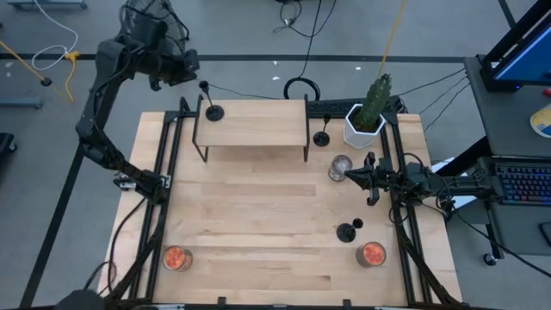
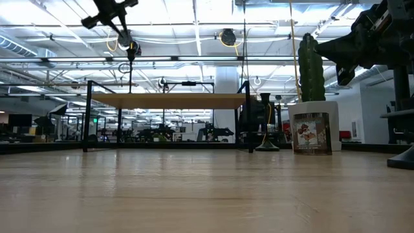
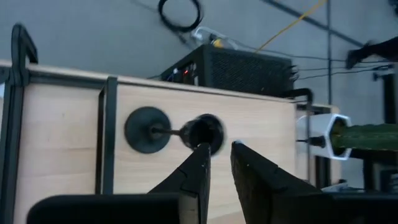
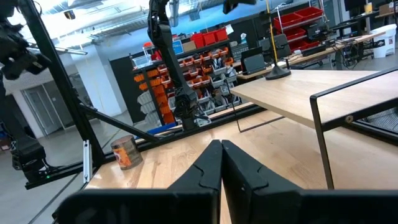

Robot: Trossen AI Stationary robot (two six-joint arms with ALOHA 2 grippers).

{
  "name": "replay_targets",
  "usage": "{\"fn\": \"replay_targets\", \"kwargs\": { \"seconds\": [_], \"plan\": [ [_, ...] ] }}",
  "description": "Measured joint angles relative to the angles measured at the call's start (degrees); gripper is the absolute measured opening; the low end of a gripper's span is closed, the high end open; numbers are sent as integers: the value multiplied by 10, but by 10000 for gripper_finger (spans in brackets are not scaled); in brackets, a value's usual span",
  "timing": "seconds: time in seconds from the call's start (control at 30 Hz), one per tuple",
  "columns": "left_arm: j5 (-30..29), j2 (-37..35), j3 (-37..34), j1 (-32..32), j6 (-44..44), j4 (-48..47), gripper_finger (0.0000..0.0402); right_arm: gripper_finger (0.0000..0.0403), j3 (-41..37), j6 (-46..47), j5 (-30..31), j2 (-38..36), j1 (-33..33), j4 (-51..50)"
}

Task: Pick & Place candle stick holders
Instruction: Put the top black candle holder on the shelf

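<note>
My pale wood desk carries a black-framed shelf, with grey floor and cables beyond. One holder stands on the shelf, two more on the desk. My left fingers, slightly parted, hover above it; whether they touch its knob is unclear. My right fingers rest shut. The low view misses the desk holders.

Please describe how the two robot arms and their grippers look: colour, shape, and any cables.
Both arms are dark, almost black, built of slim jointed links. The left arm carries thin dark cables looping at its wrist. The right arm is bulkier near its wrist, with cables trailing behind. Each ends in two black, wedge-shaped fingers tapering to narrow tips: the left gripper and the right gripper. No markings are readable.
</note>
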Motion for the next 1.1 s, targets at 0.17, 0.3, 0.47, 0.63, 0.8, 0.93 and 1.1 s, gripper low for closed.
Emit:
{"fn": "replay_targets", "kwargs": {
  "seconds": [0.17, 0.3, 0.47, 0.63, 0.8, 0.93, 1.1],
  "plan": [
    [-2, -3, 49, -14, 10, -48, 69, 0, 0, 0, 0, 0, 0, 0],
    [0, -19, 56, -59, 19, -102, 69, 0, 0, 0, 0, 0, 0, 0],
    [13, -54, 44, -150, -2, -95, 69, 0, 0, 0, 0, 0, 0, 0],
    [-33, -74, 44, -248, -37, -95, 69, 0, 0, 0, 0, 0, 0, 4],
    [-87, -80, 44, -343, -40, -95, 69, 0, 0, 0, 0, 0, 0, 5],
    [-110, -80, 41, -412, -47, -94, 69, 0, 0, 0, -1, 0, 0, 5],
    [-165, -79, 11, -489, -84, -94, 69, 0, 0, 0, -1, 0, 0, 4]
  ]
}}
